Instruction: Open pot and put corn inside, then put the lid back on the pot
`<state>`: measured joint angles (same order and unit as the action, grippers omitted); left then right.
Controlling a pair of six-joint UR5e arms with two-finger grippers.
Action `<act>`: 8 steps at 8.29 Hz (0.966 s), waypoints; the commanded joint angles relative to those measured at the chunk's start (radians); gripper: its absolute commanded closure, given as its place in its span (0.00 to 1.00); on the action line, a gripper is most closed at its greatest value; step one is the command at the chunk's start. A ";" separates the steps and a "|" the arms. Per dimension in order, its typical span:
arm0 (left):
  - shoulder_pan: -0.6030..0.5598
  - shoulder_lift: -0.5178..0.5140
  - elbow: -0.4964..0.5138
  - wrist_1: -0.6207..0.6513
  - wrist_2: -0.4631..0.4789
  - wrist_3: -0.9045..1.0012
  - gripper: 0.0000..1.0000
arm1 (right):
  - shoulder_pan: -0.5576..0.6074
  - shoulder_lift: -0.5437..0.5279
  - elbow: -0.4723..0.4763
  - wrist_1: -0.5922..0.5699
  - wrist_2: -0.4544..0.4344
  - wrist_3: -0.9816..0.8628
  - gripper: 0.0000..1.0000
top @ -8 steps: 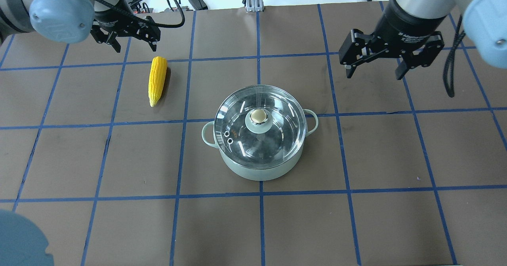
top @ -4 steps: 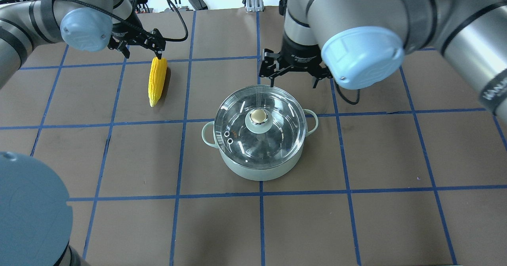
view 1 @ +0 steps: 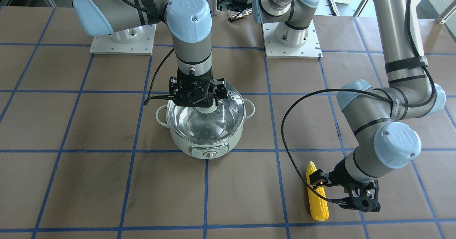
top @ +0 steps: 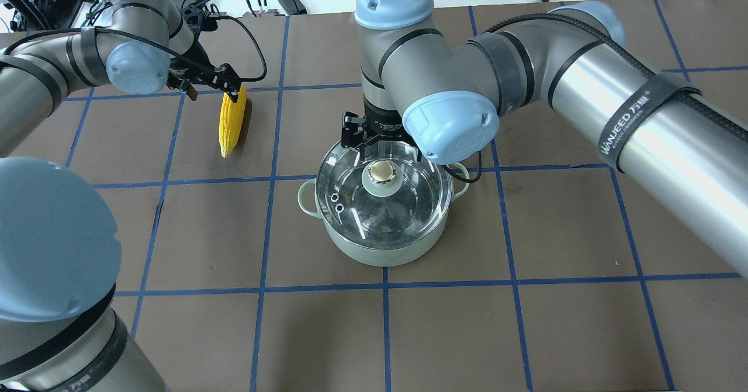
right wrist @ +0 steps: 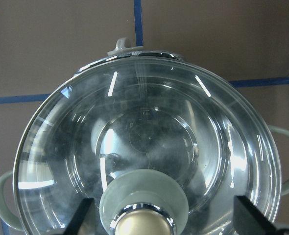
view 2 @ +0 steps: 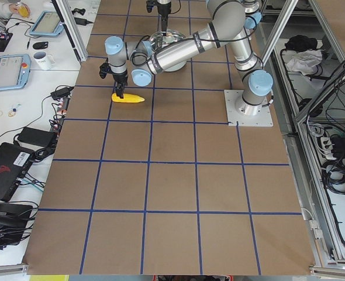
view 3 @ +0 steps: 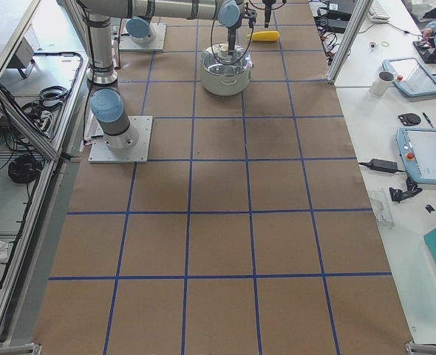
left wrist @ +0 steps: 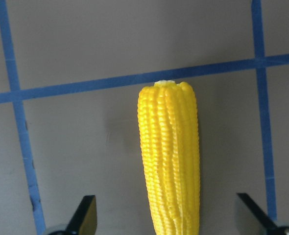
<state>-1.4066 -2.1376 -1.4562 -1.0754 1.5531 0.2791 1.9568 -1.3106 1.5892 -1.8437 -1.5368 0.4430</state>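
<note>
pot: pale mint pot sits around mid-table, right by a blue tape crossing; a loop handle sticks out on each side
lid: glass lid is seated flat on the pot; gold-beige knob dead centre; two little steam holes toward the left
corn: yellow corn lies well off to the pot's left, flat on the table; pointy end nearer the camera
left gripper: left gripper has its fingers spread at the cob's blunt far end; one tip overlaps it (touching or not, can't tell)
right gripper: right gripper hangs over the lid's far rim, just behind the knob; only one black finger shows, the rest hides under the wrist's blue cap
</note>
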 commanded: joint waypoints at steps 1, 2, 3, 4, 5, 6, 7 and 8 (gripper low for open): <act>0.003 -0.074 -0.001 0.066 -0.062 0.008 0.00 | 0.011 0.011 0.034 0.000 0.003 0.029 0.01; 0.002 -0.097 0.000 0.090 -0.062 0.021 0.00 | 0.011 0.011 0.034 0.001 0.004 0.029 0.01; 0.003 -0.105 0.000 0.100 -0.062 0.055 0.00 | 0.011 0.011 0.034 -0.002 0.004 0.029 0.01; 0.003 -0.107 0.000 0.103 -0.061 0.080 0.00 | 0.011 0.011 0.034 -0.002 0.006 0.029 0.05; 0.003 -0.113 0.000 0.104 -0.057 0.080 0.00 | 0.011 0.011 0.034 -0.002 0.006 0.029 0.10; 0.003 -0.123 0.000 0.104 -0.056 0.083 0.25 | 0.011 0.011 0.034 -0.002 0.006 0.029 0.18; 0.003 -0.128 0.003 0.104 -0.047 0.077 0.83 | 0.011 0.013 0.034 -0.002 0.012 0.029 0.24; 0.003 -0.128 0.005 0.103 -0.035 0.074 1.00 | 0.011 0.011 0.034 -0.006 0.047 0.029 0.30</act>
<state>-1.4036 -2.2594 -1.4540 -0.9718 1.5012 0.3568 1.9680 -1.2986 1.6229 -1.8456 -1.5269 0.4724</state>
